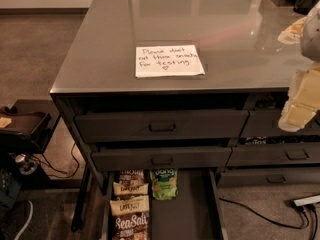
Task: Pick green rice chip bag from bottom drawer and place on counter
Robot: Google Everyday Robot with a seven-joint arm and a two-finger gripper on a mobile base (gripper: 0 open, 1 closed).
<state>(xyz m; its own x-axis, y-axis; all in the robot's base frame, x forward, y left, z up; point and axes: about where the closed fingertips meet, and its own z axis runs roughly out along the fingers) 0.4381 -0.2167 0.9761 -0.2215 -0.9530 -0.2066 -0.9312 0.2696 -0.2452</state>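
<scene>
The green rice chip bag (pixel 163 183) lies flat at the back of the open bottom drawer (pixel 192 209), to the right of a column of brown bags. The counter (pixel 200 24) is a glossy grey top carrying a white handwritten note (pixel 169 60). My gripper (pixel 301 101) is a cream shape at the right edge of the view, in front of the counter's right front corner. It is well above and to the right of the green bag and touches nothing that I can see.
Two cream-banded brown bags (pixel 129 197) and a brown SeaSalt bag (pixel 131 226) fill the drawer's left side. Two drawers with recessed handles (pixel 162 126) (pixel 162 160) overhang the bottom drawer. A power strip (pixel 306 201) and cable lie on the floor at right. A dark low stand (pixel 25 126) is at left.
</scene>
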